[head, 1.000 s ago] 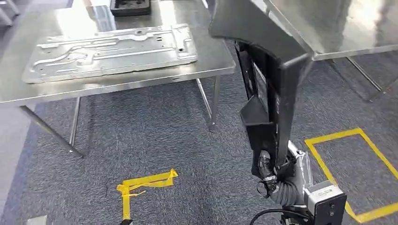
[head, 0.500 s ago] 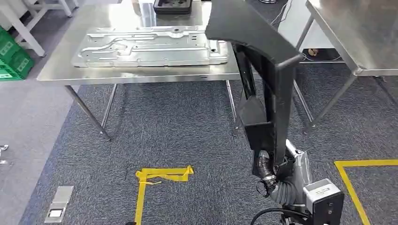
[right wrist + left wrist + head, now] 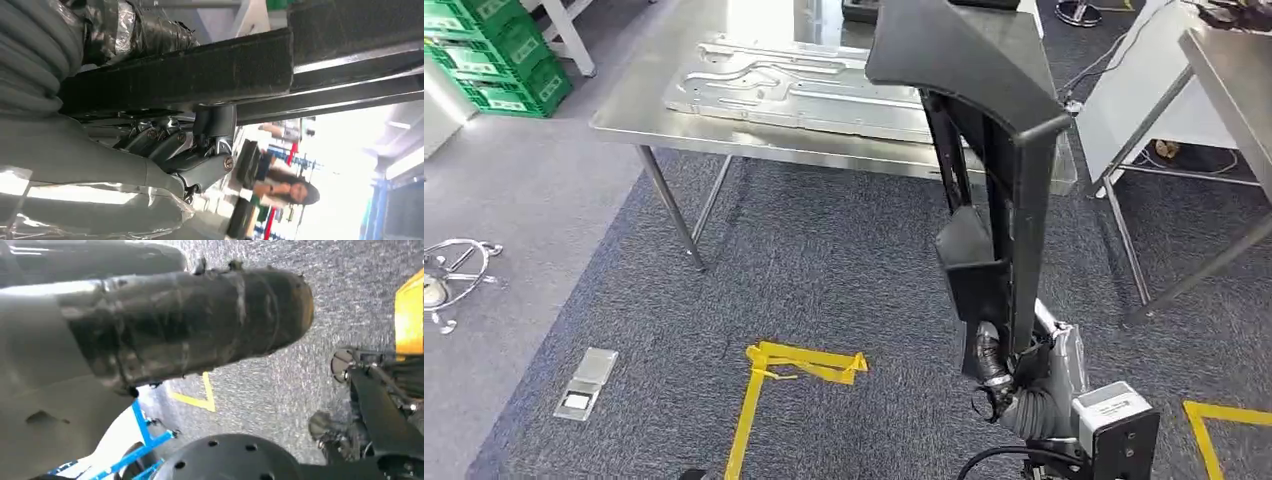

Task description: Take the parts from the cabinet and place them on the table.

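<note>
My right hand (image 3: 1009,375) grips the lower end of a long black angled part (image 3: 984,150) and holds it upright in front of me, low on my right. In the right wrist view the fingers (image 3: 160,145) close under the part's black bar (image 3: 200,75). The steel table (image 3: 644,120) stands ahead, beyond the part, with a large pressed metal panel (image 3: 804,85) lying flat on it. My left hand (image 3: 190,325) hangs over the carpet, its taped thumb stretched out and nothing in it.
Green crates (image 3: 494,50) are stacked at the far left. A second steel table (image 3: 1224,60) stands at the right. Yellow tape (image 3: 794,365) marks the grey carpet, with a floor outlet (image 3: 584,385) and a chair base (image 3: 449,270) to the left. A person (image 3: 285,187) stands in the background.
The whole picture has shifted: my view has turned, so the table with the panel now sits further right and green crates have come in. The black part stays in my right hand.
</note>
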### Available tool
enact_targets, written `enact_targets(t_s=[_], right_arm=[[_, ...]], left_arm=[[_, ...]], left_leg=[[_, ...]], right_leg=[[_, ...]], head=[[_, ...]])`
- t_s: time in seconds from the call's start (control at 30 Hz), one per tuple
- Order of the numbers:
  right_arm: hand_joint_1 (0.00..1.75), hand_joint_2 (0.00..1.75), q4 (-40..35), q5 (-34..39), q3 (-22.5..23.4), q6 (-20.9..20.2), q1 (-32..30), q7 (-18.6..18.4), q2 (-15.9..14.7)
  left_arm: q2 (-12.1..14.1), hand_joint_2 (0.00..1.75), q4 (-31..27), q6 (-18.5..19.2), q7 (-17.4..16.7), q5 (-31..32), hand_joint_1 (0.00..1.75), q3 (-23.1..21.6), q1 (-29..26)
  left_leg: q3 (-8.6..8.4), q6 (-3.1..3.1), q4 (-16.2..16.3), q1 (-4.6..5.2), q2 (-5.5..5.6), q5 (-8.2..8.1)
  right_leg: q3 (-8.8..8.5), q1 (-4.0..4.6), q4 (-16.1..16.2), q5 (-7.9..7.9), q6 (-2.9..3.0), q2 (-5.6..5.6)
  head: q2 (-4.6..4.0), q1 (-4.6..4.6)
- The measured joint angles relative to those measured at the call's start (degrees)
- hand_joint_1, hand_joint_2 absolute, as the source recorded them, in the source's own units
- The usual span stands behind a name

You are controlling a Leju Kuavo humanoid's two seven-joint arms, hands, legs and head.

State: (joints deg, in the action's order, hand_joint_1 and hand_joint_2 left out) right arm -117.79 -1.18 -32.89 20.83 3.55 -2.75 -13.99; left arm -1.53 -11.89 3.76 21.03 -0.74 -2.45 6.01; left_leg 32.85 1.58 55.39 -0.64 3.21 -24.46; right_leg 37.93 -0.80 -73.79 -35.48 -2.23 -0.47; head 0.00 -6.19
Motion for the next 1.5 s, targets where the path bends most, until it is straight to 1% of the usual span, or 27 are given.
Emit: enact_targets(t_s=[0.07,0.1,0.13,0.17,0.2,0.27,0.3,0.37,0.4,0.47,0.5,0.57,0.63,0.67,0.77,0.83,0.93,1.0,1.07,1.13,1.17,1.2,1.27,1.33,1.4,1.47,1.5], right_arm=[[1.75,1.75,0.0,0.0,0.0,0.0,0.0,0.0,0.0],[1.75,1.75,0.0,0.0,0.0,0.0,0.1,0.0,0.0],[1.75,1.75,0.0,0.0,0.0,-0.1,0.1,0.0,-0.1],[1.75,1.75,0.0,0.0,0.0,-0.1,0.1,0.0,-0.2],[1.75,1.75,-0.1,0.0,0.0,-0.2,0.2,0.0,-0.2],[1.75,1.75,-0.1,0.0,0.0,-0.2,0.2,-0.1,-0.2],[1.75,1.75,-0.1,0.0,0.0,-0.3,0.3,-0.1,-0.3],[1.75,1.75,-0.1,0.0,0.0,-0.5,0.3,-0.2,-0.2],[1.75,1.75,-0.1,0.1,0.0,-0.5,0.3,-0.3,-0.2],[1.75,1.75,0.0,0.5,0.0,-0.5,0.0,-0.6,-0.3],[1.75,1.75,0.1,0.6,0.0,-0.5,0.0,-0.8,-0.3],[1.75,1.75,0.4,0.6,0.0,-0.5,0.0,-1.0,-0.3],[1.75,1.75,0.5,0.6,0.0,-0.3,0.0,-1.1,-0.3],[1.75,1.75,0.5,0.5,0.0,-0.2,0.0,-1.2,-0.3],[1.75,1.75,0.8,-0.2,0.0,0.2,-0.1,-2.1,-0.3],[1.75,1.75,1.0,-0.6,0.1,0.3,-0.1,-2.3,-0.5],[1.75,1.75,1.6,-1.1,0.1,0.4,-0.2,-2.3,-0.8],[1.75,1.75,2.1,-1.2,0.1,0.4,-0.6,-2.4,-0.9],[1.75,1.75,2.5,-1.2,0.1,0.4,-0.7,-2.4,-1.0],[1.75,1.75,2.8,-1.3,0.1,0.4,-0.7,-2.4,-1.1],[1.75,1.75,2.9,-1.3,0.1,0.4,-0.6,-2.4,-1.2],[1.75,1.75,3.0,-1.4,0.1,0.4,-0.5,-2.4,-1.2],[1.75,1.75,3.1,-1.4,0.1,0.5,-0.7,-2.4,-1.3],[1.75,1.75,3.3,-1.4,0.1,0.5,-0.7,-2.4,-1.3],[1.75,1.75,3.3,-1.4,0.1,0.5,-0.5,-2.4,-1.3],[1.75,1.75,3.6,-1.4,0.1,0.5,-0.6,-2.4,-1.3],[1.75,1.75,3.7,-1.4,0.0,0.5,-0.6,-2.4,-1.3]], left_arm=[[0.0,0.00,0.0,0.0,0.0,0.0,0.00,0.0,-0.1],[0.0,0.00,0.0,0.0,0.0,0.0,0.00,0.0,-0.1],[0.0,0.00,0.0,0.0,0.0,0.0,0.00,0.0,0.0],[-0.1,0.00,0.0,0.0,0.0,0.0,0.00,0.0,0.1],[-0.2,0.00,0.0,0.0,0.1,0.0,0.00,0.0,0.1],[-0.2,0.00,0.0,0.0,0.1,0.0,0.00,0.0,-0.1],[-0.2,0.00,0.0,0.0,0.1,0.0,0.00,0.0,-0.2],[-0.2,0.00,0.0,0.0,0.0,0.0,0.00,0.0,-0.3],[0.1,0.00,0.0,0.0,0.1,0.0,0.00,0.0,-0.1],[0.6,0.00,0.0,0.2,0.0,0.0,0.00,-0.1,0.0],[0.8,0.00,0.0,0.4,0.0,0.0,0.00,-0.1,-0.1],[1.0,0.00,0.0,0.7,0.0,0.0,0.00,-0.1,-0.3],[1.0,0.00,0.0,0.9,-0.1,0.0,0.00,-0.1,-0.3],[1.0,0.00,0.0,1.0,-0.2,0.0,0.00,-0.1,-0.1],[1.0,0.00,0.0,1.1,-0.3,0.0,0.00,-0.1,-0.2],[1.0,0.00,0.0,1.1,-0.3,0.0,0.00,-0.2,-0.3],[0.2,0.00,0.0,1.1,-0.3,0.0,0.00,-0.4,-0.1],[-0.2,0.00,0.0,1.0,-0.3,0.0,0.00,-0.5,-0.2],[-0.3,0.00,0.0,1.0,-0.3,0.0,0.00,-0.5,-0.2],[-0.3,0.00,0.0,1.1,-0.3,0.0,0.00,-0.7,-0.2],[-0.3,0.00,0.0,1.1,-0.3,0.0,0.00,-0.8,-0.2],[-0.4,0.00,0.0,1.1,-0.3,0.0,0.00,-0.9,-0.1],[-0.5,0.00,0.0,1.1,-0.3,0.0,0.00,-1.0,-0.2],[-0.5,0.00,0.0,1.1,-0.3,0.0,0.00,-1.1,-0.3],[-0.3,0.00,0.0,1.1,-0.4,0.0,0.00,-1.2,0.0],[0.3,0.00,0.0,1.1,-0.4,0.0,0.00,-1.4,-0.1],[0.6,0.00,0.0,1.1,-0.4,0.0,0.00,-1.4,-0.2]], left_leg=[[-0.04,-0.14,0.0,0.14,1.47,0.16],[-0.06,-0.25,0.0,0.26,2.26,0.30],[0.14,-0.36,0.0,-0.05,2.79,0.45],[0.57,-0.76,0.2,0.31,3.43,0.61],[0.96,-1.21,0.1,-0.04,3.93,0.87],[1.07,-2.04,-0.4,-0.38,5.25,1.31],[1.01,-2.34,-0.5,-0.13,5.69,1.40],[2.67,-2.73,3.3,0.23,-0.13,-1.79],[5.03,-2.95,8.5,0.12,-1.59,-4.58],[8.65,-3.32,16.9,0.01,-2.53,-8.02],[8.80,-3.49,17.7,-0.11,-2.60,-7.86],[4.82,-3.72,11.5,-0.35,-2.78,-4.36],[-1.79,-3.78,1.0,-0.56,-3.46,-1.00],[-2.16,-3.16,0.0,-0.35,-3.26,-1.86],[-1.57,-1.40,0.0,-0.19,-2.97,-1.89],[-2.03,-0.52,-0.2,-0.47,-2.85,-1.77],[-1.81,-0.17,-0.1,-0.39,-2.50,-1.71],[-1.88,-0.02,-0.1,-0.17,-2.24,-1.83],[-2.33,-0.06,-0.1,0.08,-1.89,-2.08],[-3.07,-0.22,-0.1,0.33,-1.62,-2.45],[-3.20,-0.38,-0.2,0.22,-1.56,-2.57],[-2.89,-0.74,-0.3,0.19,-1.40,-2.62],[-2.98,-1.83,0.5,0.05,-1.59,-1.79],[-3.37,-2.26,1.3,0.00,-1.89,-2.57],[-0.59,-2.59,7.1,0.00,-2.27,-5.57],[5.10,-3.04,16.0,-0.07,-2.29,-9.21],[6.98,-3.24,18.0,-0.12,-2.32,-9.56]], right_leg=[[-3.21,0.03,7.4,4.74,0.84,0.45],[-5.89,0.14,13.2,7.62,1.58,1.58],[-7.92,0.28,17.9,9.00,2.52,4.78],[-8.26,0.19,19.2,8.68,2.91,5.36],[-8.21,0.31,19.2,8.79,2.52,4.56],[-8.25,0.60,19.5,8.91,2.61,3.59],[-8.73,-0.01,20.8,9.63,2.60,2.71],[-9.28,-0.06,21.7,10.16,2.90,1.23],[-9.23,-0.01,21.7,10.17,2.92,0.30],[-9.16,0.01,21.6,10.10,2.95,-0.95],[-9.13,-0.04,21.5,10.08,2.91,-1.59],[-9.13,-0.16,21.2,9.94,2.66,-2.23],[-9.05,-0.20,20.3,9.42,1.91,-2.52],[-8.66,0.26,19.5,9.00,1.41,-2.56],[-8.60,-0.01,18.7,9.85,0.32,-2.50],[-7.76,-0.14,17.6,8.87,-0.17,-1.90],[-1.55,-0.28,5.3,2.64,-0.49,-0.33],[1.68,-0.27,0.1,1.30,-0.59,-0.31],[-0.06,-0.21,5.3,5.14,0.08,-0.30],[-4.69,0.24,15.8,11.14,1.63,-0.27],[-5.65,0.58,17.9,10.56,2.43,-0.34],[-5.40,0.84,19.0,8.34,2.33,-0.15],[-5.98,1.02,20.2,9.65,2.78,0.00],[-8.49,0.54,21.1,10.07,3.21,-0.14],[-9.33,0.53,21.2,9.83,3.51,-0.38],[-9.88,0.53,21.2,9.18,3.65,-0.48],[-10.25,0.49,21.2,8.80,3.61,-0.46]], head=[[-0.02,0.00],[-0.02,0.00],[0.00,0.00],[-0.02,-0.09],[-0.02,0.02],[-0.02,0.02],[-0.02,0.00],[-0.02,-0.64],[-0.02,-0.68],[-0.02,-0.61],[-0.02,-0.68],[-0.02,-0.68],[-0.02,-0.81],[-0.02,-0.87],[-0.02,-0.52],[0.00,-0.39],[-0.02,-0.09],[0.00,-0.07],[-0.02,-0.07],[-0.02,-0.04],[-0.02,-0.13],[-0.02,-0.09],[-0.02,-0.06],[0.00,-0.04],[-0.02,-0.24],[-0.02,-0.26],[-0.02,-0.28]])
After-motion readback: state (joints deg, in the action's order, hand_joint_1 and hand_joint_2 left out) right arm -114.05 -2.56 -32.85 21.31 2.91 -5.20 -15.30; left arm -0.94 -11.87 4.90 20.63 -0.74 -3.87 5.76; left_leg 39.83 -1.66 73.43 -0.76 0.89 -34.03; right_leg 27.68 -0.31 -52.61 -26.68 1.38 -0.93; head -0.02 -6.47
